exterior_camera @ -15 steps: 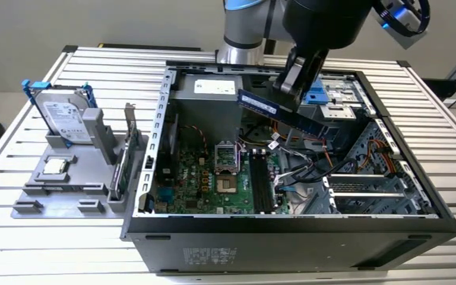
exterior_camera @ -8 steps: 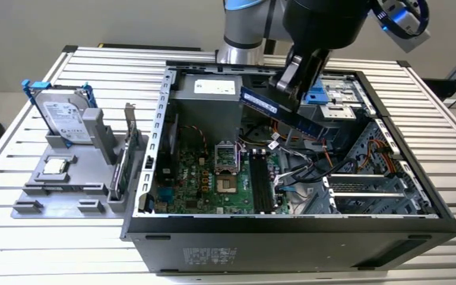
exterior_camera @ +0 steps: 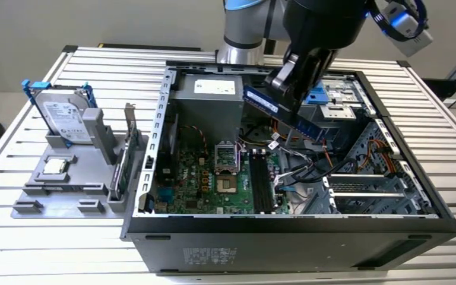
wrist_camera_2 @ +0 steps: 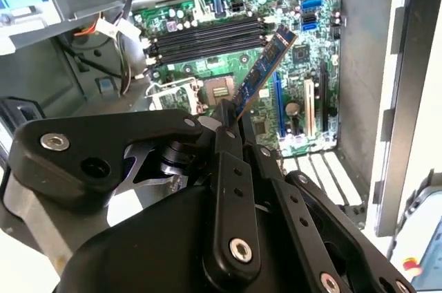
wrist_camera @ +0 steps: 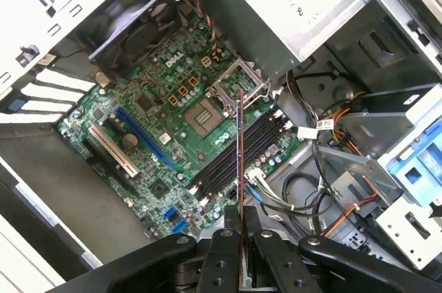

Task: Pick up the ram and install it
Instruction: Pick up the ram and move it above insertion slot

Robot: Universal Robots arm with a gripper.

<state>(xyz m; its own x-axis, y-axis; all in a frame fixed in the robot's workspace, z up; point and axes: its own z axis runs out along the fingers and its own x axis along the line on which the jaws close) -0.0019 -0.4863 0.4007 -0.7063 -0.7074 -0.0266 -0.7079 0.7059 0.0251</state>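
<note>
Above motherboard point(wrist_camera_2: 207, 72), end effector point(wrist_camera_2: 231, 115) grips ram point(wrist_camera_2: 262, 68), long axis tilted downward.

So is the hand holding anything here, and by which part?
Yes, the hand holds the ram, pinched on its flat faces along the upper long edge, near mid-length.

Ram's pinched part hidden between the jaws in both wrist views. Arm point(exterior_camera: 242, 27) cut off by exterior view's top edge.
</note>
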